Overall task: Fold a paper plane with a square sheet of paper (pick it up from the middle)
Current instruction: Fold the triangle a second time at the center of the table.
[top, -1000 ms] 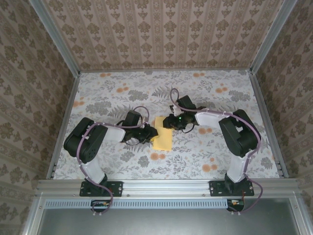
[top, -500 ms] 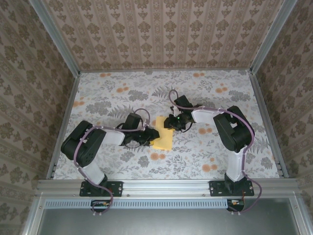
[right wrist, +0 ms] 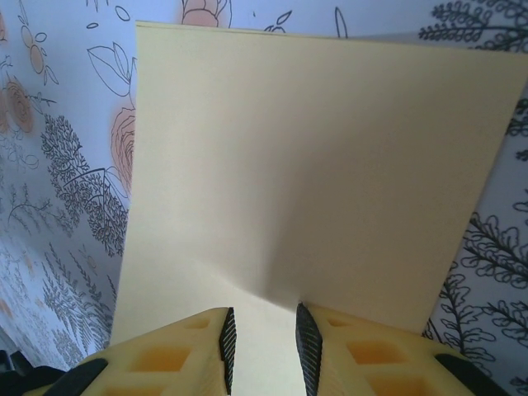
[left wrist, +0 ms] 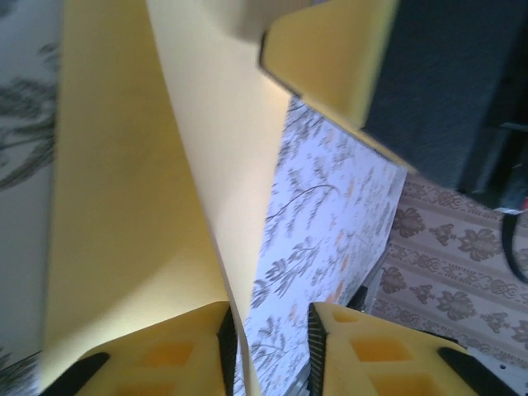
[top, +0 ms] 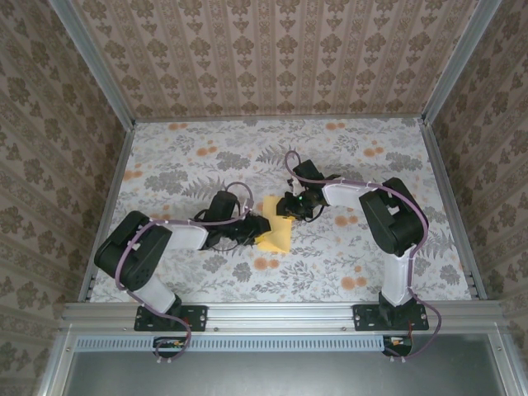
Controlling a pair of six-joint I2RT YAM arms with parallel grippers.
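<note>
Square sheet of paper [top: 276, 235] sat at frame centre on the floral table [top: 371, 264], one flap raised. Left gripper [left wrist: 271, 334]: jaws narrowly apart, sheet edge in the gap, not pinched. Right gripper [right wrist: 264, 334]: jaws narrowly apart, over the sheet's surface.

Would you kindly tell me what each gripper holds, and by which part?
Left gripper: jaws open, a raised fold of the square sheet of paper loose between them. Right gripper is over the sheet's surface, jaws apart; grip cannot be told.
</note>
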